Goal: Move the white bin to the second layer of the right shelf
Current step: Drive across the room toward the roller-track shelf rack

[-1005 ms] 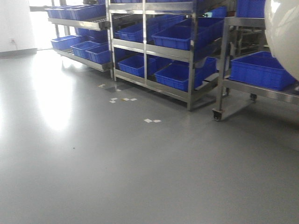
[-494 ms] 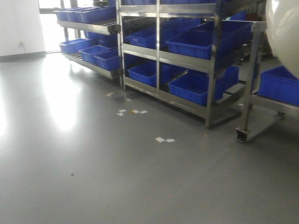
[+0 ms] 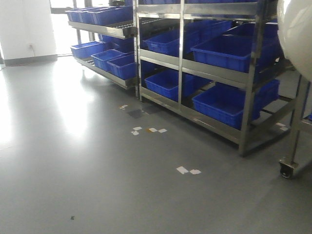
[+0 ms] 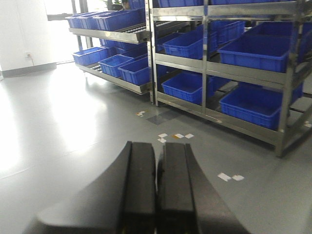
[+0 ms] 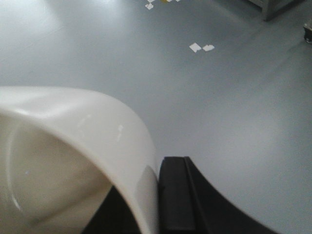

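Note:
The white bin (image 5: pixel 73 141) fills the lower left of the right wrist view, cream and glossy, held above the grey floor. My right gripper (image 5: pixel 151 195) is shut on the bin's wall, with one black finger (image 5: pixel 178 195) outside it and the other inside. The bin's rounded side (image 3: pixel 297 34) also shows at the top right of the front view. My left gripper (image 4: pixel 158 148) is shut and holds nothing, its pads pressed together over the floor. Steel racks (image 3: pixel 243 73) stand ahead. I cannot tell which level is the right shelf second layer.
Blue crates (image 3: pixel 229 48) fill the rack levels. A lower rack with more blue crates (image 3: pixel 105 58) runs back left toward a bright window. A caster wheel (image 3: pixel 286 169) of a steel cart sits at the right edge. White tape marks (image 3: pixel 187 170) dot the grey floor (image 3: pixel 73 170).
The racks and floor marks have slid right and down in the front view and look larger. The cart has nearly left the frame. The bin stays at the top right.

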Tool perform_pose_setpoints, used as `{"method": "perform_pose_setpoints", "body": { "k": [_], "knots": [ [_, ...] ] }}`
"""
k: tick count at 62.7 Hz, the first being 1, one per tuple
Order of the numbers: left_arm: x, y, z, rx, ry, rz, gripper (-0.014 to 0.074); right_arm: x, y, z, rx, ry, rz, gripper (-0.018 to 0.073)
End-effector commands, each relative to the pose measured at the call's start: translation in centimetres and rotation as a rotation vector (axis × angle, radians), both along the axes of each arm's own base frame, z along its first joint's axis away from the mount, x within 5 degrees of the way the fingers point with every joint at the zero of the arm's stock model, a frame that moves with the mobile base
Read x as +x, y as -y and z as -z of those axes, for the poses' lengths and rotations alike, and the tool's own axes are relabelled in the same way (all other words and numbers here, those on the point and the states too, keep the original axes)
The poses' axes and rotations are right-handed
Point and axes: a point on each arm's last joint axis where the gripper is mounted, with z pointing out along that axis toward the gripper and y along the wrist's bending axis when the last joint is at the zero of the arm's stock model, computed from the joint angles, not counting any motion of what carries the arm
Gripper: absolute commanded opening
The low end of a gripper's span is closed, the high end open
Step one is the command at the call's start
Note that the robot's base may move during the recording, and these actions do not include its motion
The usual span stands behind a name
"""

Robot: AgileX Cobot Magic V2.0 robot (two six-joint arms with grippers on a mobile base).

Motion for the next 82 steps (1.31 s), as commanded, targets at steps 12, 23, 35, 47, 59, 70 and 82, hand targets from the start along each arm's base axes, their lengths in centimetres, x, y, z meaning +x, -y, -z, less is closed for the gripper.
{"method": "perform_pose_setpoints", "body": {
  "k": [12,23,35,47,59,70,82],
  "knots": [
    [0.03,-0.03,0.39,-0.017,0.060,-0.003,0.0085,0.41,0.04,-1.57,0.027,0.105,0.018,0.0057],
    [0.03,-0.03,0.39,-0.017,0.060,-0.003,0.0085,0.41,0.04,-1.57,0.027,0.105,0.018,0.0057],
    [0.03,-0.03,0.39,-0.017,0.060,-0.003,0.0085,0.41,0.04,-1.57,0.027,0.105,0.018,0.0057],
    [0.03,-0.03,0.39,-0.017,0.060,-0.003,0.0085,0.41,0.04,-1.57,0.027,0.105,0.018,0.0057],
    [0.03,-0.03,0.39,-0.017,0.060,-0.003,0.0085,0.41,0.04,-1.57,0.027,0.105,0.018,0.0057],
    [0.03,-0.03,0.39,-0.017,0.060,-0.003,0.0085,0.41,0.04,-1.57,0.027,0.105,0.018,0.0057],
    [0.03,-0.03,0.39,-0.017,0.060,-0.003,0.0085,0.41,0.04,-1.57,0.027,0.105,0.018,0.0057]
  ]
}}
